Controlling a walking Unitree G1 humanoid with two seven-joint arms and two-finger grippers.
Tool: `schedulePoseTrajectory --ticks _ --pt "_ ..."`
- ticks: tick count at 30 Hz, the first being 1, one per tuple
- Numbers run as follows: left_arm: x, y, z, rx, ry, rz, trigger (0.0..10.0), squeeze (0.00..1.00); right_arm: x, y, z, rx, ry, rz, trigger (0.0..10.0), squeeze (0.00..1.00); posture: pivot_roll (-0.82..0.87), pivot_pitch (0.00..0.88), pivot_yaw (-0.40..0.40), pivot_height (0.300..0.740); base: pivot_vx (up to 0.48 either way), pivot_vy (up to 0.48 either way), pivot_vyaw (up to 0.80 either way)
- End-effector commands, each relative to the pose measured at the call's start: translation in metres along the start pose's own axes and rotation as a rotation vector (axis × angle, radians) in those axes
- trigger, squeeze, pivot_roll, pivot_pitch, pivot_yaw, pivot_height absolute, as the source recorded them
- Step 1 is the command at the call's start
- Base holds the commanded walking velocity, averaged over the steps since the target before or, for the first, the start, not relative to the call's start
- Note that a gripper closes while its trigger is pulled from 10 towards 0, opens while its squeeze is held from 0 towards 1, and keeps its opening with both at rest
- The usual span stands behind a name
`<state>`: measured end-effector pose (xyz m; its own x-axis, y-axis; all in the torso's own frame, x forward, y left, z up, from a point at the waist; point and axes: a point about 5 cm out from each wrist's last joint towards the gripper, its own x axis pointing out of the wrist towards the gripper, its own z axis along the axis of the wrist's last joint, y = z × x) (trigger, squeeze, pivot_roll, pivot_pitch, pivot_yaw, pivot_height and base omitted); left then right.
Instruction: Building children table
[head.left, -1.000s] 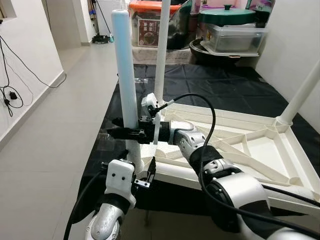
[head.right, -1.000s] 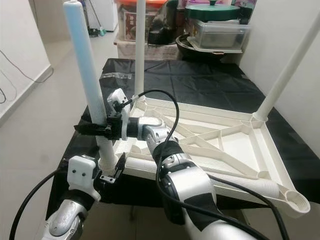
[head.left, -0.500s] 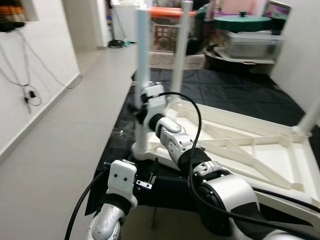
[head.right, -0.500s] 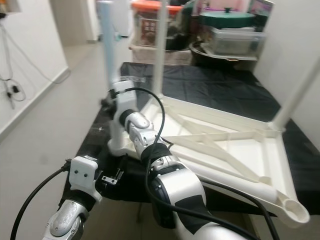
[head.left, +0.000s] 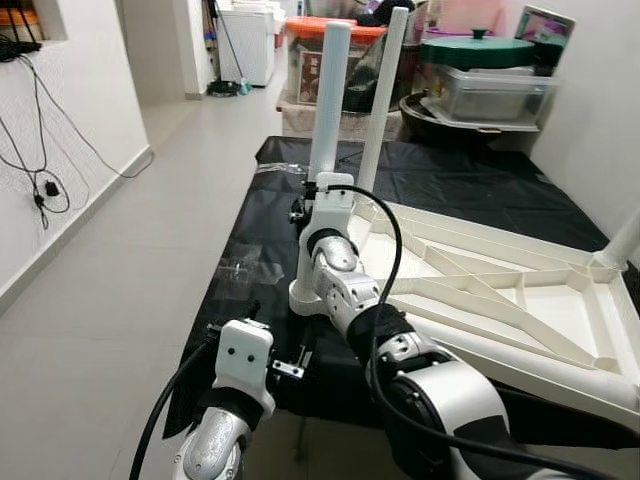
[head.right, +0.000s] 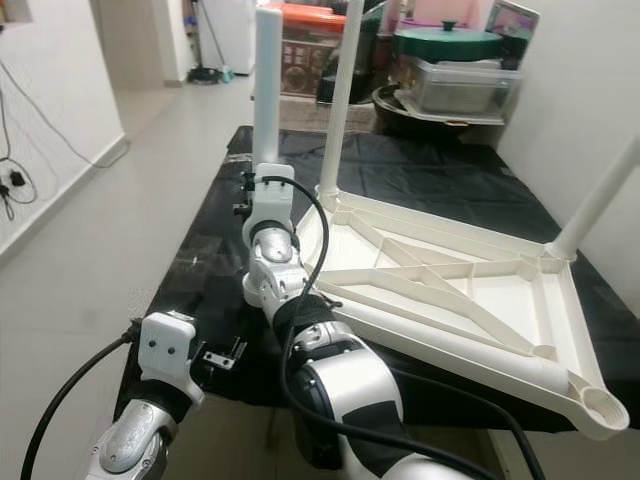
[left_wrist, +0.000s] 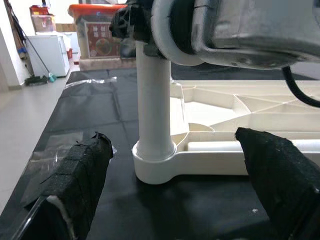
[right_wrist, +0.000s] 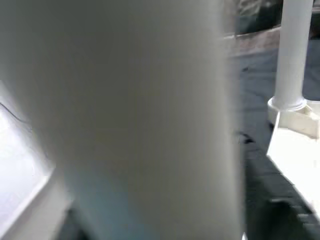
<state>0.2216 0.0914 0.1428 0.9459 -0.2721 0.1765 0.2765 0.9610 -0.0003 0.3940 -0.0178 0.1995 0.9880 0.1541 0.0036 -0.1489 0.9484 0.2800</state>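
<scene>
The two head views look forward and down from above, along the black-covered surface, and both take in the upturned white tabletop with its standing legs. The left wrist view sits low and near, looking level past its two black fingers at the base of the near corner leg. The right wrist view is pressed very close to this same leg, blurred, with a far leg behind.

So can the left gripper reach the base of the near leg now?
Probably yes. The left gripper is open and low, facing the near leg at its socket, with only black cloth between them.
</scene>
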Motion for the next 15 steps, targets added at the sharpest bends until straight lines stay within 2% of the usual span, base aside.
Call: schedulePoseTrajectory --ticks 1,6,7,8,10,11,14,15 --pt "-0.001 -0.001 -0.002 -0.005 0.007 -0.001 10.0 0.0 -0.005 0.008 -0.008 0.046 -0.013 0.022 10.0 1.0 0.01 0.0 -0.064 0.74 0.0 0.0 0.0" --pt "-0.001 -0.001 -0.002 -0.004 0.008 -0.002 10.0 0.0 -0.007 0.005 -0.005 0.026 -0.064 0.057 10.0 1.0 0.01 0.0 -0.064 0.74 0.0 0.0 0.0" --pt "-0.001 -0.001 -0.002 -0.005 0.009 -0.001 10.0 0.0 -0.01 0.0 -0.007 0.011 -0.098 0.127 10.0 0.0 0.01 0.0 -0.064 0.74 0.0 0.0 0.0" --pt "-0.001 -0.001 -0.002 -0.005 0.009 -0.001 10.0 0.0 -0.01 0.0 -0.007 0.011 -0.098 0.127 10.0 0.0 0.01 0.0 -0.064 0.74 0.0 0.0 0.0" --pt "-0.002 -0.001 -0.002 -0.005 0.01 -0.001 10.0 0.0 -0.019 -0.009 -0.011 -0.023 -0.14 0.247 10.0 0.0 0.0 0.0 -0.059 0.74 0.0 0.0 0.0" --pt "-0.002 -0.001 -0.002 -0.005 0.01 -0.001 10.0 0.0 -0.019 -0.009 -0.011 -0.023 -0.14 0.247 10.0 0.0 0.0 0.0 -0.059 0.74 0.0 0.0 0.0" --pt "-0.003 -0.001 -0.003 -0.007 0.013 -0.003 10.0 0.0 -0.033 -0.034 -0.023 -0.05 -0.132 0.348 10.0 0.0 0.0 0.0 -0.05 0.74 0.0 0.0 0.0" --pt "-0.003 -0.001 -0.003 -0.007 0.013 -0.003 10.0 0.0 -0.033 -0.034 -0.023 -0.05 -0.132 0.348 10.0 0.0 0.0 0.0 -0.05 0.74 0.0 0.0 0.0"
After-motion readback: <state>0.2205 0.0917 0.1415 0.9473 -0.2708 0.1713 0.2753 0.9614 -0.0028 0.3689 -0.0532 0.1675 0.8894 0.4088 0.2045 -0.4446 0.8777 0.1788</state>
